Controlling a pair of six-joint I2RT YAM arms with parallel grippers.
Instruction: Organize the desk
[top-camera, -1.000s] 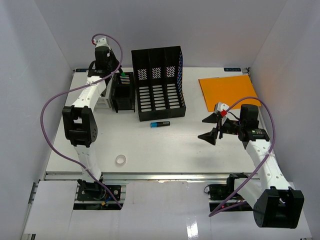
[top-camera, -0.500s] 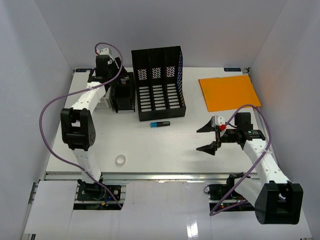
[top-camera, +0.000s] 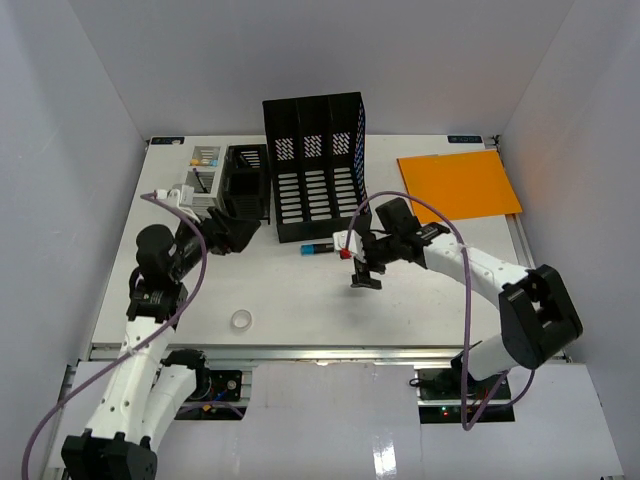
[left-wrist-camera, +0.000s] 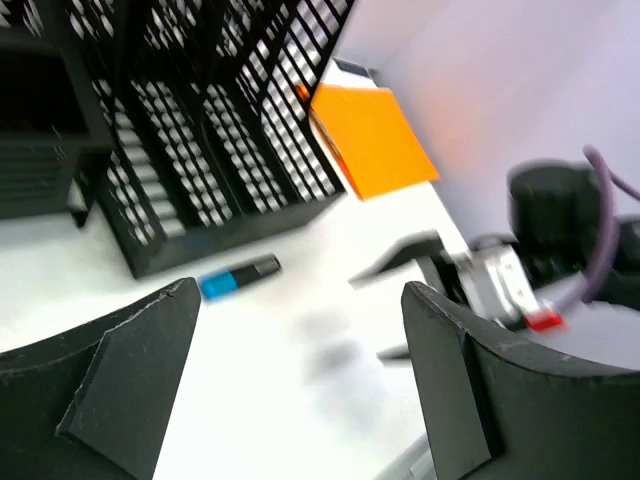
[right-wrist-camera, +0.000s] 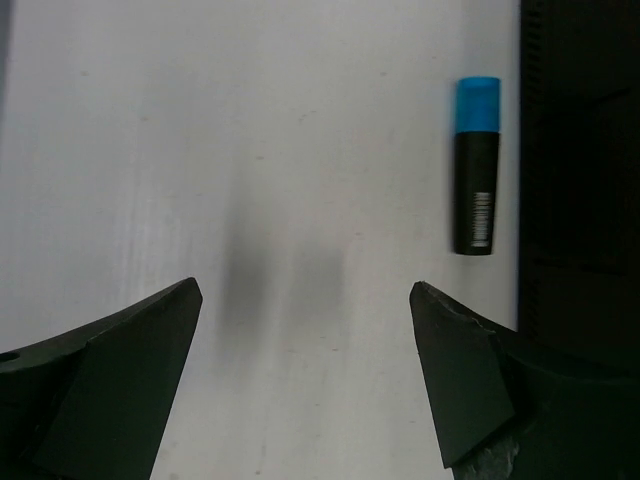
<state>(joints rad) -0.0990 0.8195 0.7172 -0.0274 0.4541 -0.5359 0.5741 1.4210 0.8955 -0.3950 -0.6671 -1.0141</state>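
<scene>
The desk (top-camera: 300, 300) is a white tabletop. On it, in front of the black file rack (top-camera: 315, 165), lies a blue-and-black marker (top-camera: 320, 248). My right gripper (top-camera: 358, 262) hovers open just right of the marker; in the right wrist view the marker (right-wrist-camera: 476, 165) lies ahead and right of the empty right gripper (right-wrist-camera: 305, 330). My left gripper (top-camera: 228, 236) hangs open and empty over the left of the desk, below the small black organizer (top-camera: 245, 185). The left wrist view shows the left gripper (left-wrist-camera: 300, 340), the marker (left-wrist-camera: 238, 277) and the right gripper (left-wrist-camera: 480, 280) beyond it.
An orange folder (top-camera: 458, 185) lies at the back right. A white and grey box (top-camera: 205, 180) stands left of the organizer. A small tape roll (top-camera: 241, 320) rests near the front left. Pale walls enclose the desk on three sides.
My left arm has pulled back from the organizer toward the near left and its jaws have opened. My right arm has swung from the right side to the middle, beside the marker.
</scene>
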